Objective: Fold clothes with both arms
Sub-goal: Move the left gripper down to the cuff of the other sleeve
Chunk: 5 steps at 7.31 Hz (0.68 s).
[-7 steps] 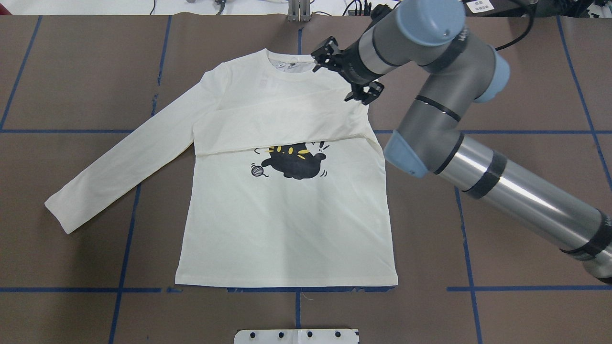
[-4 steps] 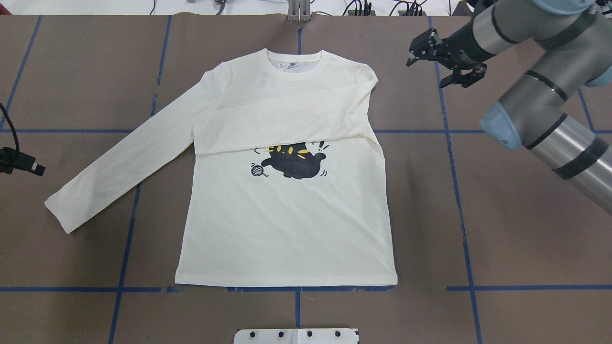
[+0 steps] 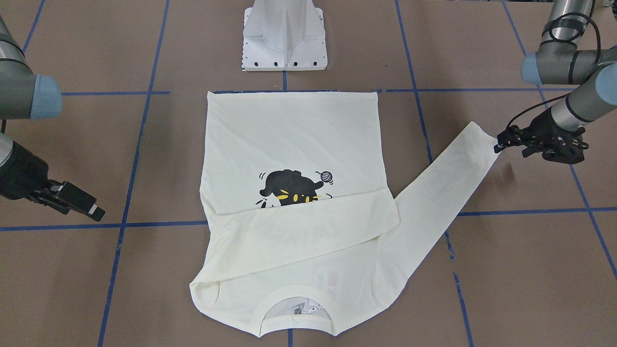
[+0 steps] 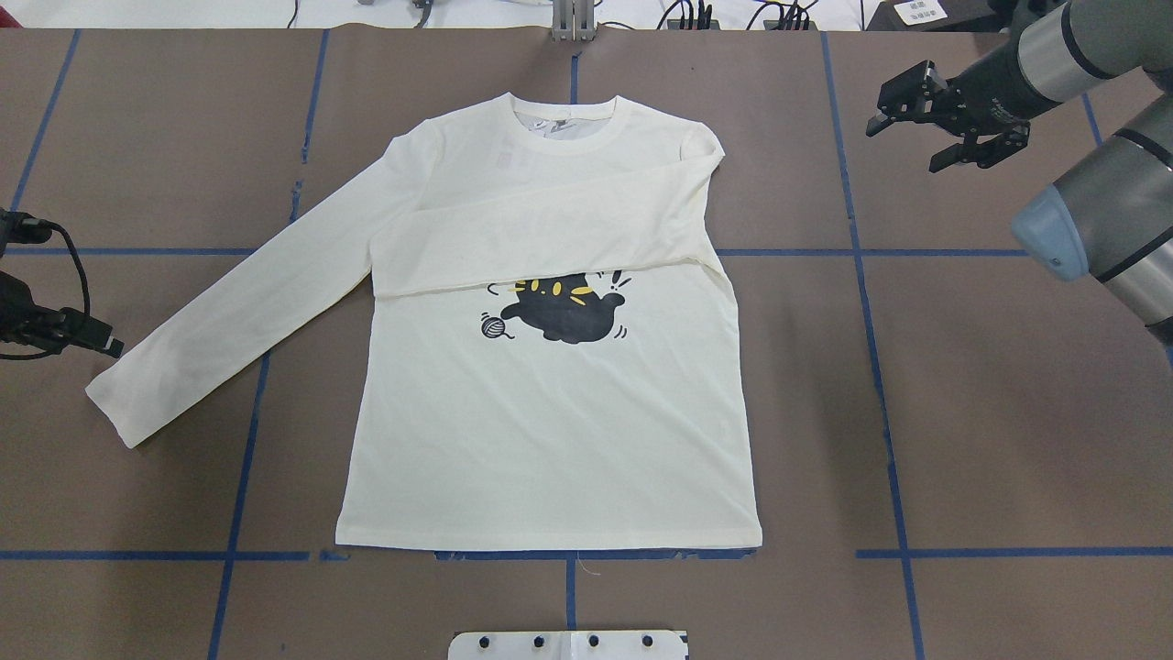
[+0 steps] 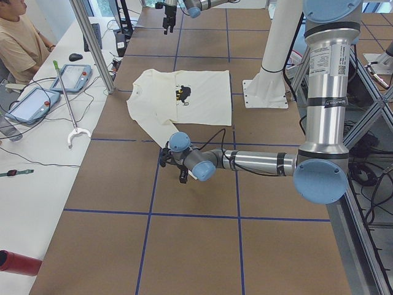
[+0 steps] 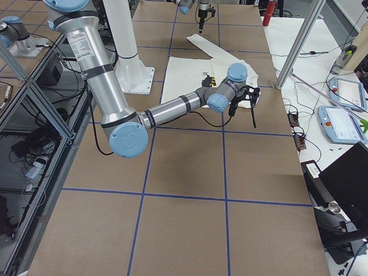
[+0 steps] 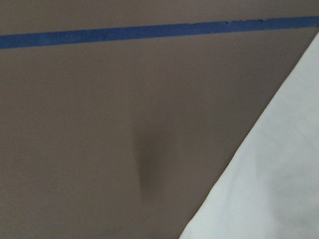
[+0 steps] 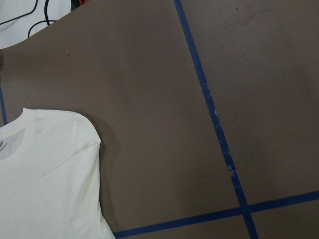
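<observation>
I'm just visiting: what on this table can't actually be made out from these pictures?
Cat print: part of it lies under the folded sleeve, in the overhead and front views.
Neck label: too small to read in any view.
Left gripper: the front view cannot settle whether it touches the cuff; its wrist view is blurred, with no fingers showing.

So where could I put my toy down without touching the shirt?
The biggest bare table is at the two ends, beyond the arms. The patches on both sides of the stretched-out sleeve are bare too. It's crowded at the cuff, where the left gripper is.
</observation>
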Each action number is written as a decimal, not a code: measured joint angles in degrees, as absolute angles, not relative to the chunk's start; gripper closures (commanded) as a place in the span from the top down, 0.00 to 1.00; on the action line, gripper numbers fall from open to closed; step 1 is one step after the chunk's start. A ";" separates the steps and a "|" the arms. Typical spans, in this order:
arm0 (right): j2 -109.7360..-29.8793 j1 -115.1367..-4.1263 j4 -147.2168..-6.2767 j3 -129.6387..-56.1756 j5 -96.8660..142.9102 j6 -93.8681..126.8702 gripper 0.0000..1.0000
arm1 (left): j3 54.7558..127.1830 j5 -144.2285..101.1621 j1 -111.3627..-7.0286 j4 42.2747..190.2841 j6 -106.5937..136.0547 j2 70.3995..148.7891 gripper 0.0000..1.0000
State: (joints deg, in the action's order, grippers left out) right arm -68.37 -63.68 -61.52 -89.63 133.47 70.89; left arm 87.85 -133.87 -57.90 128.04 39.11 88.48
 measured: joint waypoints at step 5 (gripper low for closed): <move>-68.43 -63.31 -61.45 -89.87 133.38 71.31 1.00 | 86.72 -133.87 -55.30 128.14 39.30 88.20 0.25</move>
State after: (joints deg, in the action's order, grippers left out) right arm -68.43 -63.31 -61.45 -89.87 133.38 71.31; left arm 86.72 -133.87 -55.30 128.14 39.30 88.20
